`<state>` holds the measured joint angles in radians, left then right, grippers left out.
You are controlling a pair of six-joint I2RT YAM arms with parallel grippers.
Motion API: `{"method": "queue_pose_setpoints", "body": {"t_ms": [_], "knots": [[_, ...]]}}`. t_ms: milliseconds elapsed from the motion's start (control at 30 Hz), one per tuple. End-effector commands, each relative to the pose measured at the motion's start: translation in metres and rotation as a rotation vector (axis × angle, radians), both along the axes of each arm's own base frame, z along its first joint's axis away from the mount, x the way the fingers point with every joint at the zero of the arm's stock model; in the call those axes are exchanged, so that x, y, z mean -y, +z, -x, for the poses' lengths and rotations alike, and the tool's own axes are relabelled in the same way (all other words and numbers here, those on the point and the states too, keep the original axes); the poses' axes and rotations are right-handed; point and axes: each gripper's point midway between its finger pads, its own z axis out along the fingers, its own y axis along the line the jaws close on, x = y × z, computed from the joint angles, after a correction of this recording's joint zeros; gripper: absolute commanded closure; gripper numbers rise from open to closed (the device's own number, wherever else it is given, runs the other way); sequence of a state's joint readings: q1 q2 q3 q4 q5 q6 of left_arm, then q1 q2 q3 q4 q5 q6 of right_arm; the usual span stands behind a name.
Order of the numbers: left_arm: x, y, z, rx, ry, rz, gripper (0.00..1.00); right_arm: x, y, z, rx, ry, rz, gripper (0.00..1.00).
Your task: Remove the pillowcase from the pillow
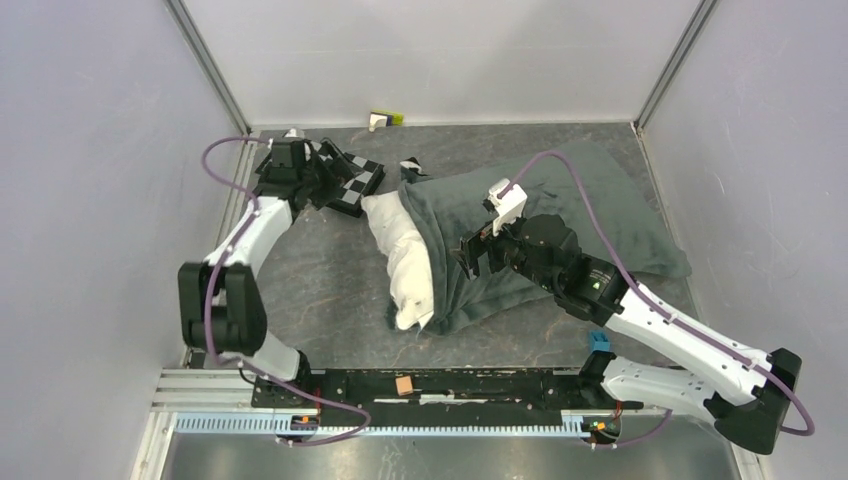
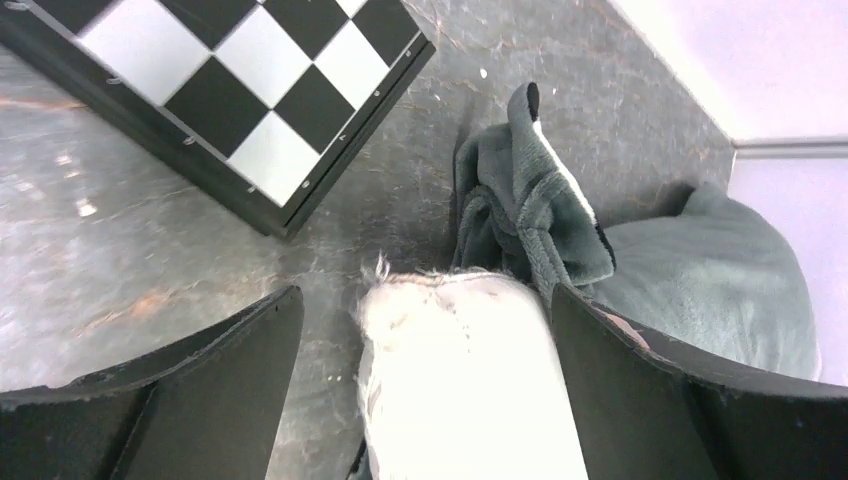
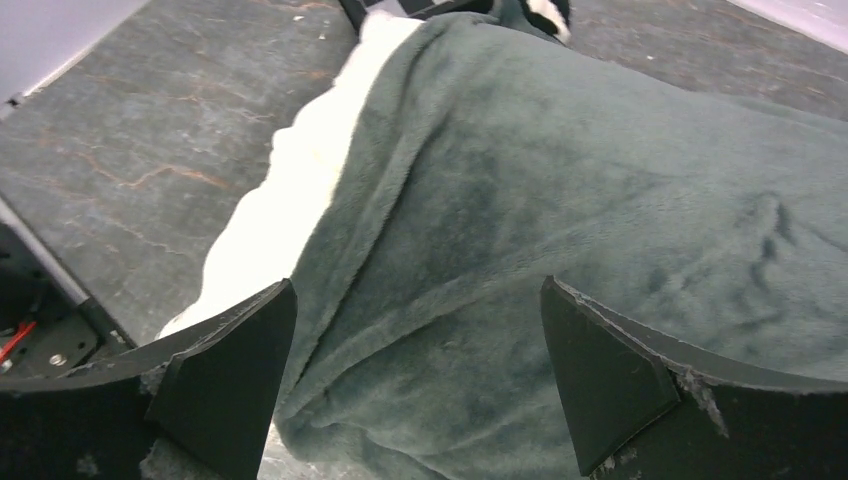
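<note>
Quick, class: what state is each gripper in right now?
Left gripper: open, holding nothing.
Right gripper: open, holding nothing.

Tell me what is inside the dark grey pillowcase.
The white pillow: one end pokes out of the pillowcase at its open end. The rest is covered by the grey fabric, so how far in it reaches cannot be seen.

The pillowcase (image 1: 440,230) is plain dark grey with a black-and-white edge, the pillow (image 1: 405,260) white, the checkerboard (image 1: 355,185) black-and-white checked, the table (image 1: 320,290) mottled grey.
</note>
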<state>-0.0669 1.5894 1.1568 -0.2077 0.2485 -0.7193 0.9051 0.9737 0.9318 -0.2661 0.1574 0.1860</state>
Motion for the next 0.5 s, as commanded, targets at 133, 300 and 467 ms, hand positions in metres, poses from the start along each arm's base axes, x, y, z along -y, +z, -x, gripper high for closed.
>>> {"method": "queue_pose_setpoints", "body": {"t_ms": [133,300,467], "knots": [[-0.047,0.043,0.070,0.035,0.277,-0.030,0.00,0.021,0.000,-0.014,0.056,-0.127,0.011,0.02],[0.003,0.041,0.115,0.079,0.072,0.212,0.00,0.014,-0.006,-0.016,0.031,-0.114,0.027,0.02],[0.045,0.031,0.163,0.085,-0.118,0.399,0.00,-0.012,-0.007,-0.013,-0.005,-0.023,0.055,0.02]]}}
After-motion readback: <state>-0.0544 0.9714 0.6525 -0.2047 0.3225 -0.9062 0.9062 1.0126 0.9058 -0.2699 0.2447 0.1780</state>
